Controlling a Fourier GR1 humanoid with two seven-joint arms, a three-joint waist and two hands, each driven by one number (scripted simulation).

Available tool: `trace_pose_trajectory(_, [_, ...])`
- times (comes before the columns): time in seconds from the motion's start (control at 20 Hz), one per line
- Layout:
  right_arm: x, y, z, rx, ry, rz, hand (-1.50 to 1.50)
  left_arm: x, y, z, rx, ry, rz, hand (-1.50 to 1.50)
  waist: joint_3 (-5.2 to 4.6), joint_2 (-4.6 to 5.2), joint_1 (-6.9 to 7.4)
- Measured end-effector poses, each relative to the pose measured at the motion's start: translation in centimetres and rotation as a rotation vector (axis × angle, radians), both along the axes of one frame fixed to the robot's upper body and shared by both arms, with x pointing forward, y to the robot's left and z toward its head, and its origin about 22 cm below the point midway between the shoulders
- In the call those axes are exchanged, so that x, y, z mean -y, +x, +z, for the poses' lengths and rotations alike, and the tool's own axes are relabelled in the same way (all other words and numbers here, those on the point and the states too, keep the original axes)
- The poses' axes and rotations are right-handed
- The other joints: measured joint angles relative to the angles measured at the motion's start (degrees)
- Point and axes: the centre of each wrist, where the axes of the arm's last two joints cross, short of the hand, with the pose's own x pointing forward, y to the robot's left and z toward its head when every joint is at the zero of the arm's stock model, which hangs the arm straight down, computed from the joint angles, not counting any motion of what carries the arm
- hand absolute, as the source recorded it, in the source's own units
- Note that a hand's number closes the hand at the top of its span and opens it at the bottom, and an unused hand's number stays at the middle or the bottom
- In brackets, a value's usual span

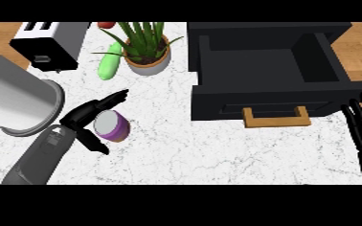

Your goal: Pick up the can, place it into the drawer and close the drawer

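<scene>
**Left hand at the can on the marble counter**

White marble with grey veining [212,153] fills the lower half of the frame. From the lower left corner a grey forearm comes in, ending in the black left hand [83,117]. Its fingers are spread, one pointing up and right past the can, the thumb jutting down below it; the can sits in the gap between them, and whether they touch it cannot be told. The can [112,126], purple-sided with a pale lid, stands upright just right of the palm, at centre left. At the right edge, around mid-height, the fingers of the right hand [353,124] show, straight and relaxed.

Further up, right of centre, the black drawer [268,106] stands pulled open, with a wooden handle [277,117] on its front. At the left edge a large grey metal pot [21,98] is partly cut off. Beyond it, in the upper middle, stands a potted plant [146,52], with a green cucumber [109,62] just to its left. A toaster [48,43] occupies the upper left corner, and a small red thing [106,24] peeks in at the top.
</scene>
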Motion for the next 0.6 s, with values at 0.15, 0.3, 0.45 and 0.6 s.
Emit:
trace_pose_trajectory(0.15, [0.2, -0.5, 0.2, 0.000, 0.005, -0.003, -1.50, -0.1, 0.0, -0.2, -0.004, 0.005, -0.004, -1.50, 0.02, -0.07, 0.09])
trace_pose_trajectory(0.3, [0.2, -0.4, -0.3, 0.002, 0.005, -0.003, -1.50, 0.6, 0.4, -0.1, -0.007, 0.003, -0.016, -1.50, 0.03, -0.02, 0.08])
trace_pose_trajectory(0.45, [0.2, -0.3, -0.5, -0.001, 0.002, -0.003, -1.50, 1.4, 0.4, -0.7, -0.011, -0.006, -0.026, -1.50, 0.06, -0.05, 0.20])
trace_pose_trajectory(0.6, [0.2, -0.5, -0.3, 0.001, 0.004, -0.004, -1.50, 2.1, 0.5, -0.8, -0.016, -0.010, -0.035, -1.50, 0.12, -0.13, 0.27])
